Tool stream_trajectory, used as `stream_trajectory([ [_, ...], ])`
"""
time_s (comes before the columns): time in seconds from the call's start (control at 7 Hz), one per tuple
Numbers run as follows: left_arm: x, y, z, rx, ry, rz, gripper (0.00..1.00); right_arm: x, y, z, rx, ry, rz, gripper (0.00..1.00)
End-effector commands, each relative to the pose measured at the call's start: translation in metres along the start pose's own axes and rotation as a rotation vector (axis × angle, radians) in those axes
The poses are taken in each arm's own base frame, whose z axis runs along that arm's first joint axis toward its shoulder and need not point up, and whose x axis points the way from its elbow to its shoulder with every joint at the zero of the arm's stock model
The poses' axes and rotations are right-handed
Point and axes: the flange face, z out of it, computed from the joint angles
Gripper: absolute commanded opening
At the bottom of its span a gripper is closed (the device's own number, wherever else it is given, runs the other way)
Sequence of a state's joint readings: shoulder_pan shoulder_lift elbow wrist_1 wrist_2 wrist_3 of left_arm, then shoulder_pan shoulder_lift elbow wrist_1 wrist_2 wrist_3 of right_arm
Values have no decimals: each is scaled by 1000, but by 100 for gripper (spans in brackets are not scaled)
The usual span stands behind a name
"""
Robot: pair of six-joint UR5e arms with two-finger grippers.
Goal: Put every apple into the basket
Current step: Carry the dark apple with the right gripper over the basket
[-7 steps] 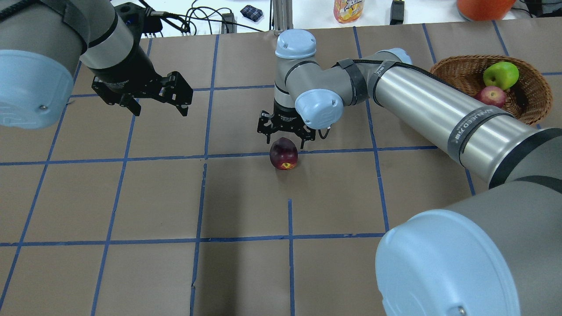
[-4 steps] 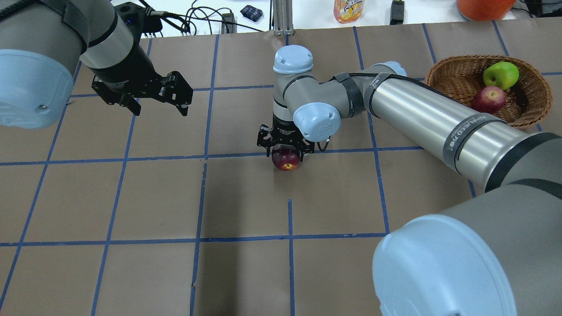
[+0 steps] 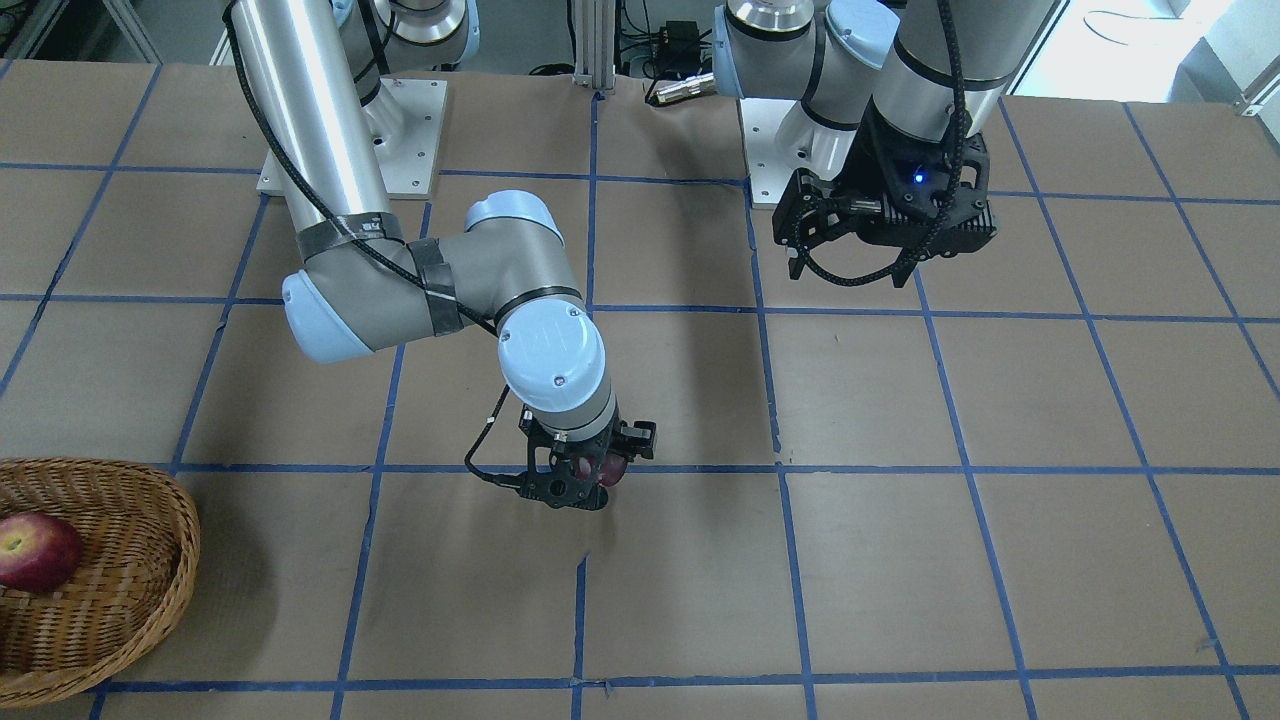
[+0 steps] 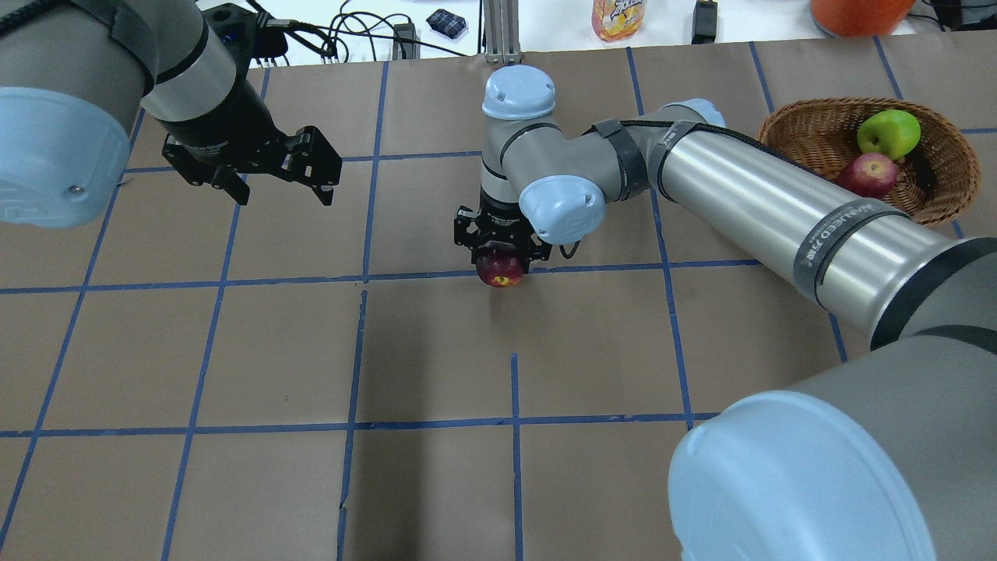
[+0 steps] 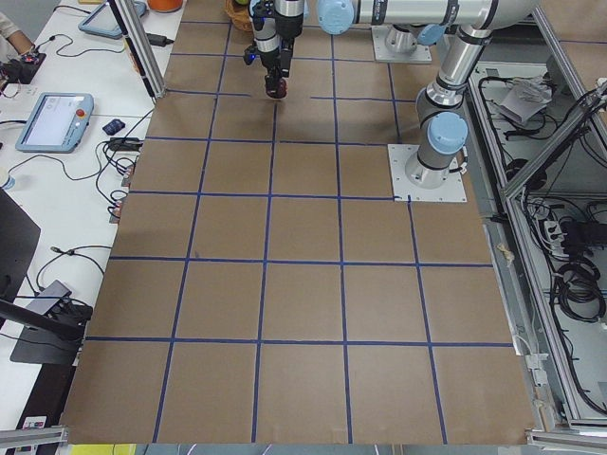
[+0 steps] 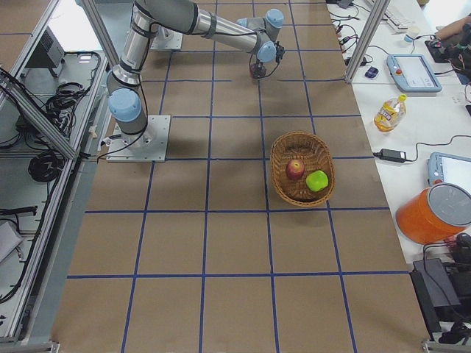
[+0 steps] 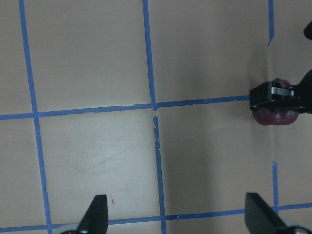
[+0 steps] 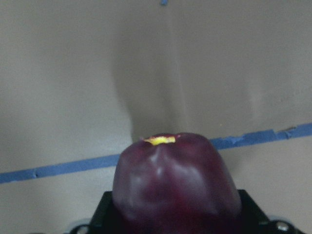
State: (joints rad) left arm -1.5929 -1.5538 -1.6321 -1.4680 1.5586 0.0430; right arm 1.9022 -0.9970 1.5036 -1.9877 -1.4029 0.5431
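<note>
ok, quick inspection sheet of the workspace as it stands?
Surface: brown paper, blue tape grid.
Job's things: maroon apple in the right hand; green apple and red apple in the basket.
Clutter: nothing seen.
Hands: right hand shut on maroon apple; left hand open, empty.
Cables: black cable along the right arm; loose leads at the far edge.
Surroundings: side bench with juice bottle, orange container, pendant.

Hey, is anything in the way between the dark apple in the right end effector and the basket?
Nothing visible does. The right end effector grips the dark apple, and only bare table lies between it and the basket.
</note>
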Motion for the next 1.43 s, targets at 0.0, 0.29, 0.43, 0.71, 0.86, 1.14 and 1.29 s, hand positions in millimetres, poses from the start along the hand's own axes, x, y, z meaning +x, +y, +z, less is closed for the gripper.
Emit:
stream_trajectory([
  [0.0,0,0,0,0,0,-1,100,63,-50,-77,57,-31,110,0],
  [0.29,0,0,0,0,0,-1,100,177,-103,-162,80,-16,189,0],
  [0.43,0,0,1,-2,0,-1,100,236,-124,-170,80,40,144,0],
  [0.71,0,-1,-4,8,1,1,100,336,-148,-180,80,131,44,0],
  [0.86,0,-2,-7,12,6,4,100,363,-156,-180,83,153,-7,0],
  [1.14,0,-2,-12,23,0,14,100,383,-176,-145,37,150,-18,0],
  [1.29,0,-2,-12,24,0,44,100,387,-186,-129,45,158,-21,0],
])
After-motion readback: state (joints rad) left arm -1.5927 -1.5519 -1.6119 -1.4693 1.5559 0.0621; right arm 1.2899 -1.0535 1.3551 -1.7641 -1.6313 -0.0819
